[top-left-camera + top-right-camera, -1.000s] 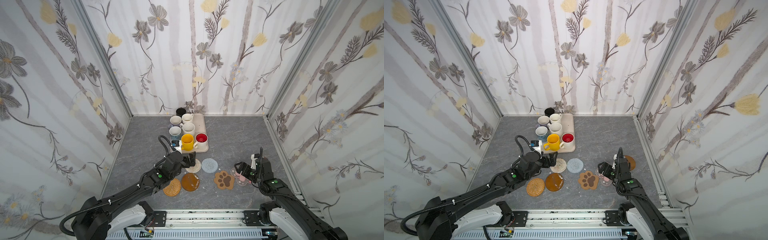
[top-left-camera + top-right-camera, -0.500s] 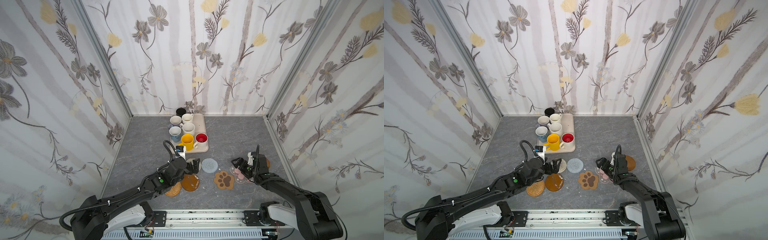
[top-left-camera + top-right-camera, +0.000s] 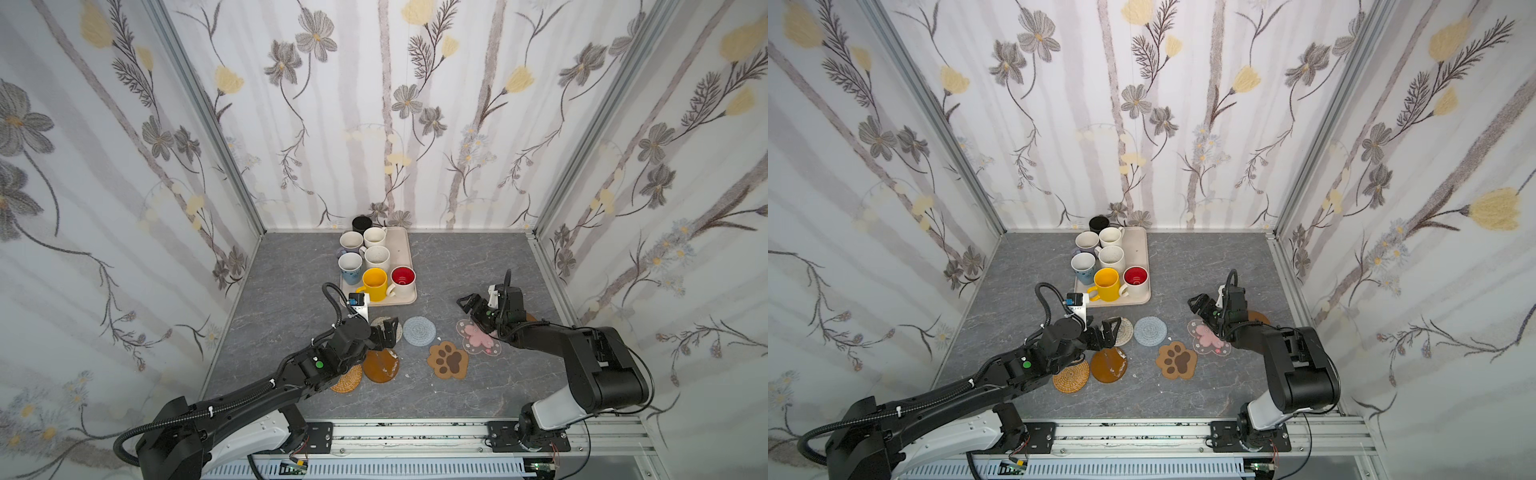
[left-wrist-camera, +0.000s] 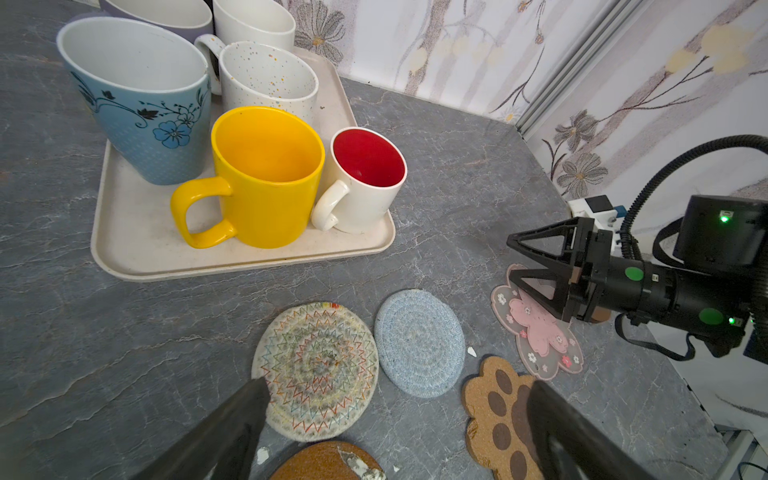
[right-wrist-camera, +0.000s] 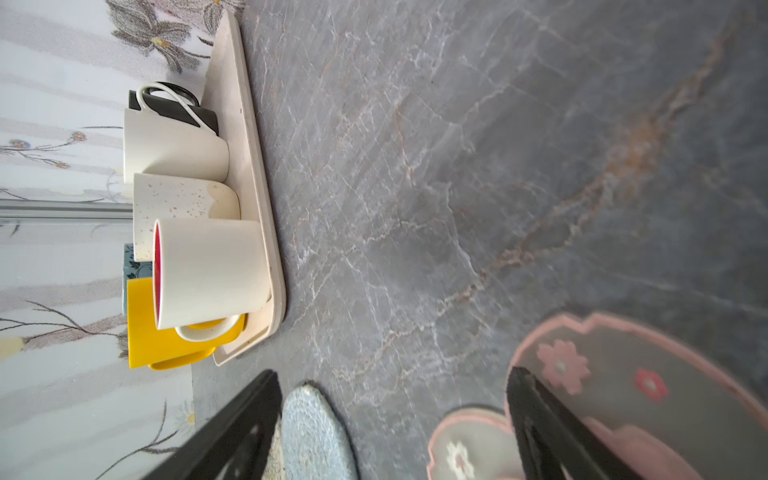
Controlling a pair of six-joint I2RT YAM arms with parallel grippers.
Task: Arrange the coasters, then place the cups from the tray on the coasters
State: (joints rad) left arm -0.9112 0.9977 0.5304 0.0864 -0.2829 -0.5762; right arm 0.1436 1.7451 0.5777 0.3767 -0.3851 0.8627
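Note:
Several cups stand on the beige tray [image 3: 400, 249], with the yellow cup [image 3: 374, 282] and the white cup with red inside [image 3: 403, 277] at its near edge. In front of it lie the coasters: beige woven [image 4: 316, 365], grey-blue woven [image 3: 419, 330], paw [image 3: 448, 360], pink-flower [image 3: 478, 337], brown disc [image 3: 380, 365] and tan rattan [image 3: 347, 380]. My left gripper [image 3: 384, 332] hangs open over the beige woven coaster, empty. My right gripper [image 3: 471, 309], rolled on its side, is open and empty just past the pink-flower coaster's far edge.
A second brown disc [image 3: 530, 318] peeks out behind the right arm near the right wall. Flowered walls close in the back and both sides. A metal rail [image 3: 415, 432] runs along the front edge. Bare grey tabletop [image 3: 469, 266] lies right of the tray.
My right gripper has moved off the pink-flower coaster toward the back, and that arm's elbow has swung up. My left gripper has drawn back slightly from the yellow cup toward the coasters.

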